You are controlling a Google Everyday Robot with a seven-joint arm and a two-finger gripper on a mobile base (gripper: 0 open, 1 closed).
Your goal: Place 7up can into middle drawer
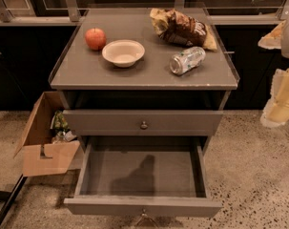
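A grey cabinet (87,68) stands in the middle of the room on a speckled stone floor (251,175). The 7up can (187,60) lies on its side on the cabinet's top, toward the front right corner, its shiny metal end turned to the cabinet's front. Nothing touches the can.

The middle drawer (110,206) is pulled well out of the cabinet's lower front. It holds no objects, and a dark shadow (137,173) lies across its floor. Above it, the cabinet's upper drawer front (101,120) is shut, with a round brass knob (143,125) at its centre.

Also on the cabinet's top are a red apple (95,38) at the left, a pale bowl (123,52) just beside it nearer the centre, and a crumpled brown and yellow snack bag (180,28) at the back right, close behind the can.

The gripper (280,101) hangs in the air off the cabinet's right side, well apart from the can and higher than the cabinet's top. It is fully open.

An open cardboard box (46,154) sits on the floor against the cabinet's left side.
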